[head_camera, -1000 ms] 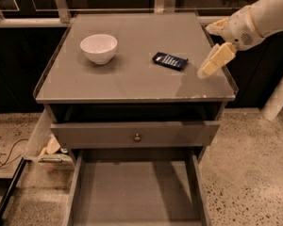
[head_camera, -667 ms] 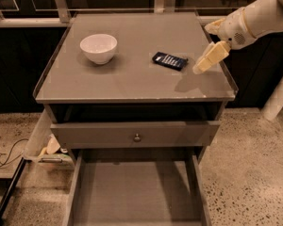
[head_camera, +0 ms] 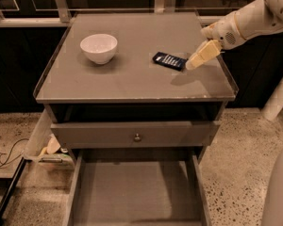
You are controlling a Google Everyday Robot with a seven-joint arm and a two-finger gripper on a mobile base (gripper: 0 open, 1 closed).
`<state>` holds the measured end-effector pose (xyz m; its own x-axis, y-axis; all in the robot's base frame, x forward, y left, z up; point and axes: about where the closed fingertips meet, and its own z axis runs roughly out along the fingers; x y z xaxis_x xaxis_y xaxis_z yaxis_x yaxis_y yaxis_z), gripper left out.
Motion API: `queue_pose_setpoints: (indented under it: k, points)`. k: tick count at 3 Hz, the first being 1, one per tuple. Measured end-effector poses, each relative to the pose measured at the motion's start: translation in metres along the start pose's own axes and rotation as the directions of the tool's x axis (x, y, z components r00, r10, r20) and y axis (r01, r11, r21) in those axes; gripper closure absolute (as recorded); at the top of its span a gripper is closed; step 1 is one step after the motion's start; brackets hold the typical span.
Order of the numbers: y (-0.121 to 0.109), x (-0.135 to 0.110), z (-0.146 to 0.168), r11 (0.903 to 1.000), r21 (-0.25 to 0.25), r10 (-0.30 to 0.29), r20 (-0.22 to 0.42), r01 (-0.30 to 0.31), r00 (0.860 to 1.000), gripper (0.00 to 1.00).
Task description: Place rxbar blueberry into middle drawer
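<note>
Cream-coloured and tapered, the gripper (head_camera: 194, 64) hung at the right side of the cabinet top (head_camera: 132, 81), angled down and to the left from the white arm (head_camera: 247, 22) that entered from the upper right corner of the view. It was fully open. Its tip sat just beside the right end of the rxbar blueberry (head_camera: 169, 60), and contact between the 2 could not be judged; a soft shadow of the gripper fell on the gray surface just in front of it. The bar lay flat on the cabinet top, right of centre, its long side slanting slightly toward the front right, dark navy with pale printed lines. It was not enclosed by the gripper but lay wholly to the left of the tip. Well apart to the left, a white bowl (head_camera: 98, 47) stood upright on the same surface. Below the top, a gray drawer front (head_camera: 99, 134) carried 1 small round knob (head_camera: 137, 137). Under that, the middle drawer (head_camera: 137, 192) was pulled out toward the camera, its flat gray floor bare. On the speckled floor (head_camera: 240, 149) left of the cabinet sat a clear bin (head_camera: 37, 142) with small items inside.
</note>
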<state>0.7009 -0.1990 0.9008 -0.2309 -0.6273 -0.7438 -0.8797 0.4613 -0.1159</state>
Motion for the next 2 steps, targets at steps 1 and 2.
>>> queue_pose_setpoints:
  k: [1,2]
  points:
    - [-0.005,0.002,0.022,0.9978,-0.032,0.059,0.001,-0.059,0.998,0.0]
    - [-0.007,0.003,0.039,0.9941,-0.054,0.094,-0.006,-0.094,0.996,0.0]
